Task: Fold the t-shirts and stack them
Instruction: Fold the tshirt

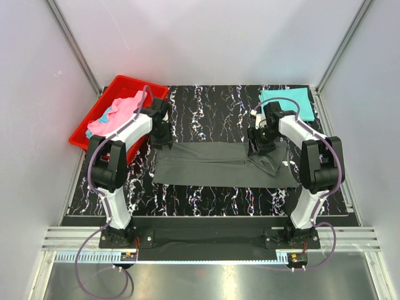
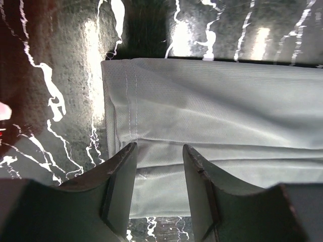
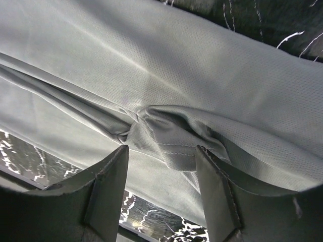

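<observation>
Charcoal t-shirt [image 1: 219, 165] folded lengthwise mid-frame on marbled counter [image 1: 206, 112], left gripper [image 2: 159, 151] spread, empty, above its left hem, right gripper [image 3: 161, 151] spread, empty, above bunched right end.

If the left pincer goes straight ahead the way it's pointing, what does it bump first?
The left pincer would most likely meet the grey shirt, near its stitched edge, which lies right ahead of its open fingers. How far off, I can't tell.

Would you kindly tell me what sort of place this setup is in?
Most likely a lab robot cell: white panel walls on aluminium struts enclose a marbled black table, with the left arm and right arm bolted at its near edge and a red bin of shirts.
</observation>
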